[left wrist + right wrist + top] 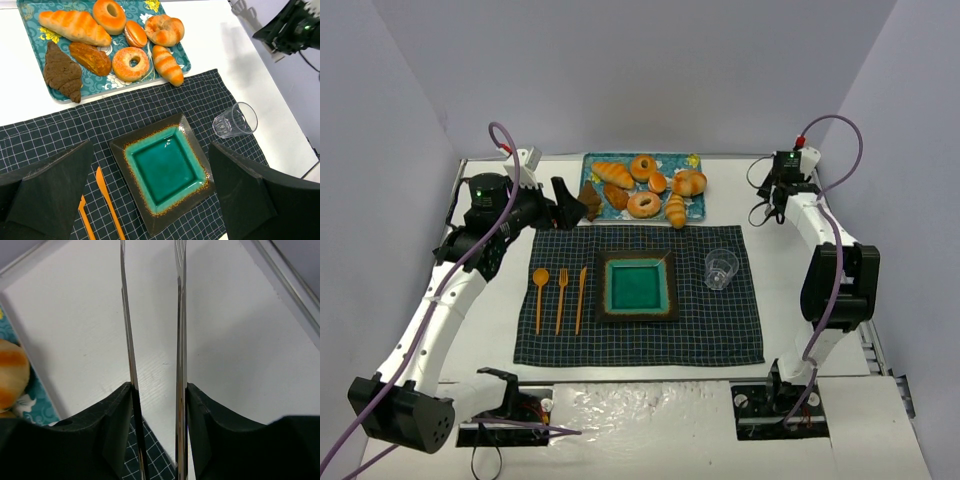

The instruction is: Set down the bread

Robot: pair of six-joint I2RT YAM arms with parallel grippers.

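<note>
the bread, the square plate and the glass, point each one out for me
bread (164, 29), left wrist view, on the streaked top of the round bun
square plate (165, 167), left wrist view, on its bare teal centre
glass (236, 120), left wrist view, on its clear side wall

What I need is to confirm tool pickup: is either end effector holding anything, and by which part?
The right end effector clamps metal tongs across both arms; their tips run out of view. The left end effector holds nothing.
</note>
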